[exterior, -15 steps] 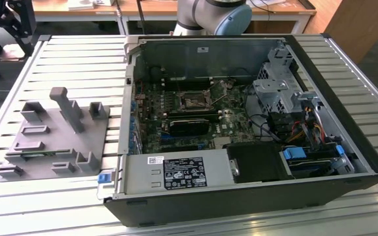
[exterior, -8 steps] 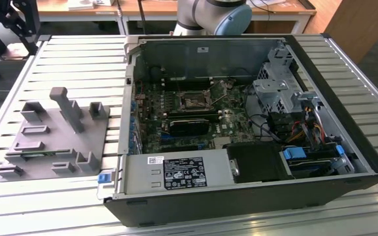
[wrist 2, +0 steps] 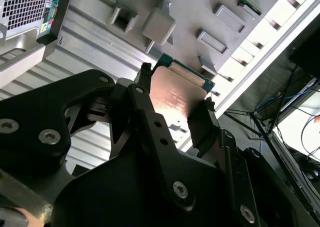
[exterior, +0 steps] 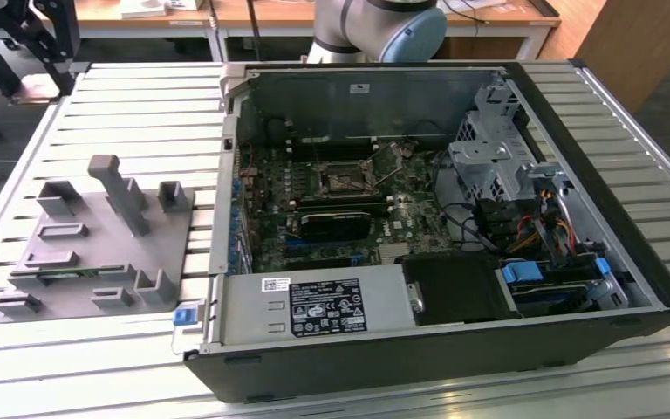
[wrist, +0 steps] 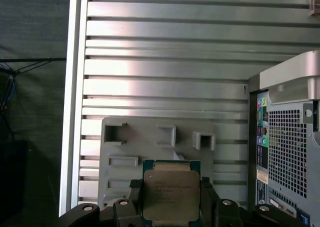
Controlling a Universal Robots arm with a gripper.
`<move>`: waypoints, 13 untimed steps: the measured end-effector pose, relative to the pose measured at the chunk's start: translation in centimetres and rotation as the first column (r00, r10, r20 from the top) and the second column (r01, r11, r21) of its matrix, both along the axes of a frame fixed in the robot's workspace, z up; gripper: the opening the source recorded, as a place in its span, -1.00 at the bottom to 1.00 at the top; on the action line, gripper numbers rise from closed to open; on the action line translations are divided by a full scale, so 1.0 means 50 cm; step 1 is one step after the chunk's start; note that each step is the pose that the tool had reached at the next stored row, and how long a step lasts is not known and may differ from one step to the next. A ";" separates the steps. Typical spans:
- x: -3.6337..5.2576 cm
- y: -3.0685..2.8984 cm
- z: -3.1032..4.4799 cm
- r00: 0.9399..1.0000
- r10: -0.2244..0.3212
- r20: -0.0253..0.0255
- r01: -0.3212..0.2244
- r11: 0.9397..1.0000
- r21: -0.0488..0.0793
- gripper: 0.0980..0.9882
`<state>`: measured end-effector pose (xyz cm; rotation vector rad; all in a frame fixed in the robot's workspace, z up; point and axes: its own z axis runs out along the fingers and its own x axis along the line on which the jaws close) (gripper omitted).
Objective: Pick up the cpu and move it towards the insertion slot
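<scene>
The small, flat, square cpu with a silvery metal top and green rim (wrist: pixel 171 197) is gripped by the black pincer (wrist: pixel 170 184). The pincer's two fingers (wrist: pixel 135 197) are pressed against opposite edges of the chip, as can be seen in both wrist views. The chip is carried over the grey plastic fixture with upright posts (wrist: pixel 150 142), which rests on the ribbed metal bench (wrist: pixel 165 47). Judging by how small the fixture appears behind it, the chip is taken to be lifted clear of it.

The chip is held flat, with its metal top turned up towards the wrist. Being square, it has no marked long axis. In the first wrist view its edges are seen to run square with the bench ribs and the fixture's sides. The free pair of edges runs parallel to the line between the fingers.

The insertion slot, a square black-framed socket with a metal bracket and dark centre (exterior: pixel 341 179), is set on the green motherboard (exterior: pixel 311 253) inside the open black computer case (exterior: pixel 428 358). The fixture stands just beside the case's perforated rear panel (wrist: pixel 287 152). From the held chip, the slot is therefore judged to lie beyond that wall, towards the exterior view's right, and lower, within the case.
</scene>
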<state>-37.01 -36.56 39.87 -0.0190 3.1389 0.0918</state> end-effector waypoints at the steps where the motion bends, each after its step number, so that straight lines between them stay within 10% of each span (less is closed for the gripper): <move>1: 0.002 0.001 0.000 1.000 0.000 0.000 0.000 1.000 0.000 0.00; 13: 0.026 0.014 0.000 1.000 0.000 0.000 0.000 1.000 0.000 0.00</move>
